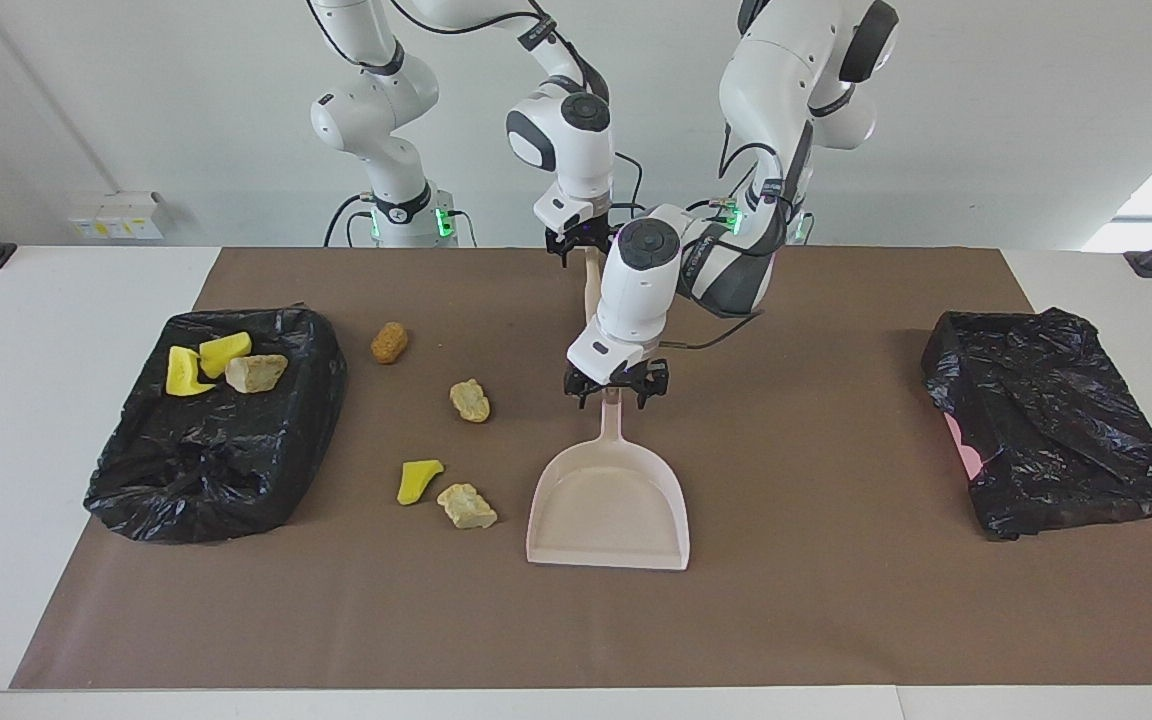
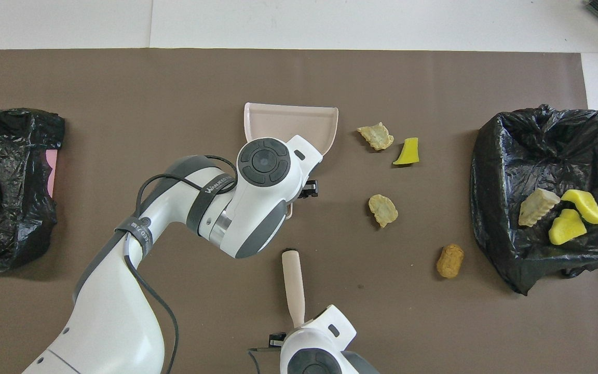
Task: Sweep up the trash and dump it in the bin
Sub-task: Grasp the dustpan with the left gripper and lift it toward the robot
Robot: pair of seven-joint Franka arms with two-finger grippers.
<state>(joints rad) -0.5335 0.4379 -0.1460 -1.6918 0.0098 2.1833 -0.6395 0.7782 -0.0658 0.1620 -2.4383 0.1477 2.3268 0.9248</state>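
Left tool [image 1: 616,392] sits at the dustpan [image 1: 608,510] handle, right tool [image 1: 584,245] at the brush [image 1: 591,295] handle's end (can't tell if either's pinching). Facing view: 4 trash lumps [image 1: 469,400] loose at the dustpan's 9-11 o'clock, 3 in the bin [image 1: 216,470].

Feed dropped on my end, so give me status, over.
Left gripper at dustpan handle; right gripper at brush handle. Four trash pieces loose; three in bin. Nothing blocking.
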